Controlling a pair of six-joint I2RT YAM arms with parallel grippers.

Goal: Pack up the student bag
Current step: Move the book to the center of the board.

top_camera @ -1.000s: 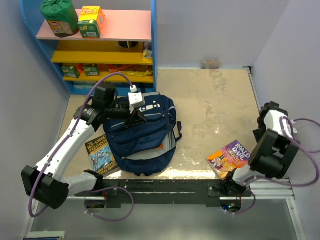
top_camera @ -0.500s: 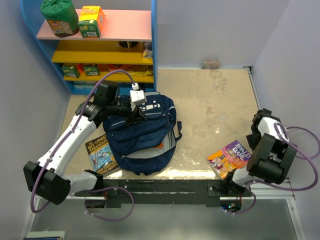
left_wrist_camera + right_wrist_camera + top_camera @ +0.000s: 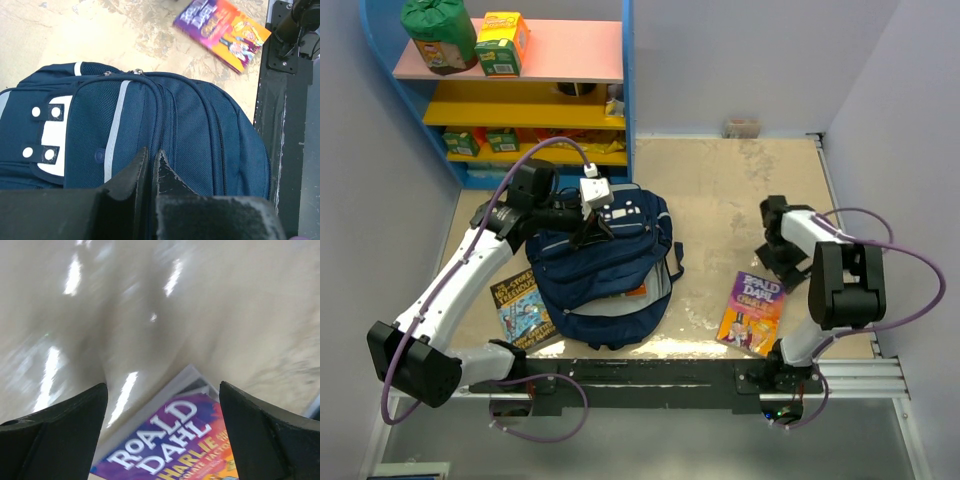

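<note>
well, the student bag sits left of centre, the left gripper pinched shut over its top; the roald dahl book lies lower right, long axis nearly up-and-down the frame, its top edge just below the right gripper — fingers spread wide — the nearer arm.

The navy-blue fabric backpack lies left of centre on the beige tabletop, in front of the blue-framed shelf unit. A blue-covered illustrated book lies against its left side. A purple Roald Dahl paperback lies well apart to its right, near the front edge.
</note>
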